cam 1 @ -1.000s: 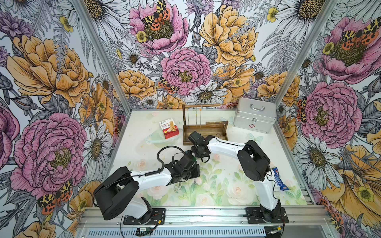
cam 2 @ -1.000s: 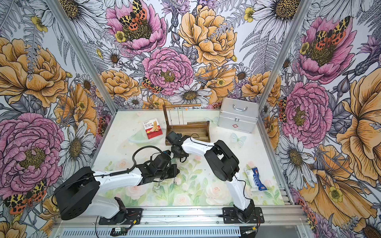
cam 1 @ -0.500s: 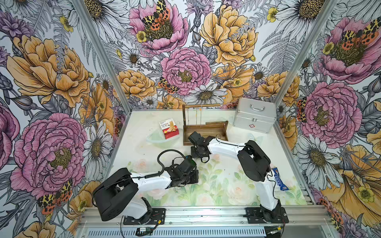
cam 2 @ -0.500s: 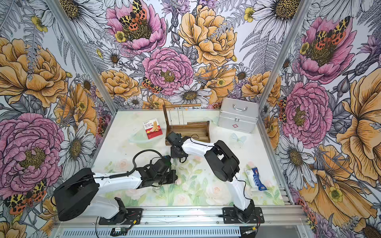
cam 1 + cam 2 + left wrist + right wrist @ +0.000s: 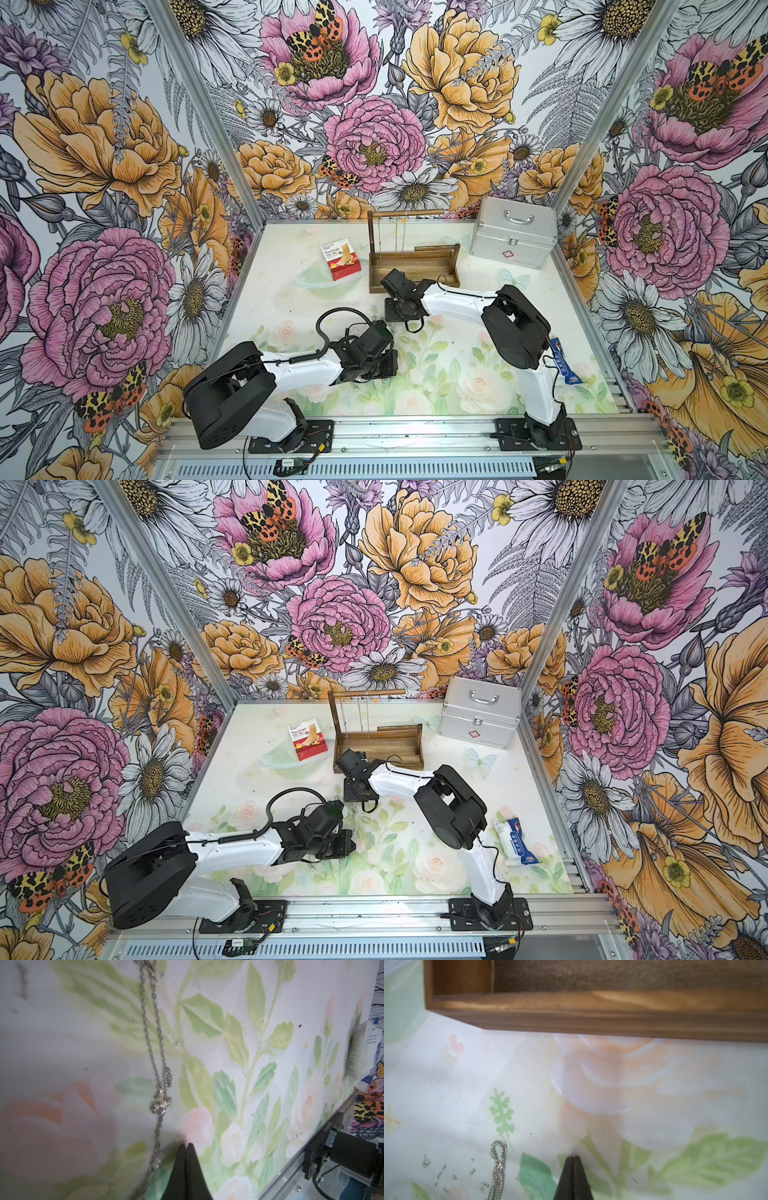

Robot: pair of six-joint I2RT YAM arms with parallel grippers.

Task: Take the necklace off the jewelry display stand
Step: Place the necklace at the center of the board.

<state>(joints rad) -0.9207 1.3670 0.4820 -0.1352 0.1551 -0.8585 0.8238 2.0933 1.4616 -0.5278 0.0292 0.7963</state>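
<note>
Silver necklace (image 5: 161,1103) lies slack on the mat (image 5: 270,1064), off the jewelry display stand (image 5: 440,282). Left gripper (image 5: 186,1145) and right gripper (image 5: 572,1157) are both pinched closed, empty. Light, limp and slippery, I judge; pinch it at the knotted lump

Big drawn flowers (image 5: 376,141), pink, orange and white, with spotted moths (image 5: 318,39), cover all three walls: the back wall (image 5: 536,75) far beyond the right gripper (image 5: 572,1159), a side wall (image 5: 104,208) out past the left gripper (image 5: 185,1147). Metal posts (image 5: 206,112) mark the far corners. Under both grippers lies a pale tabletop (image 5: 457,374) printed with roses and leaves, evenly lit; a metal rail (image 5: 415,432) edges it behind them.
</note>
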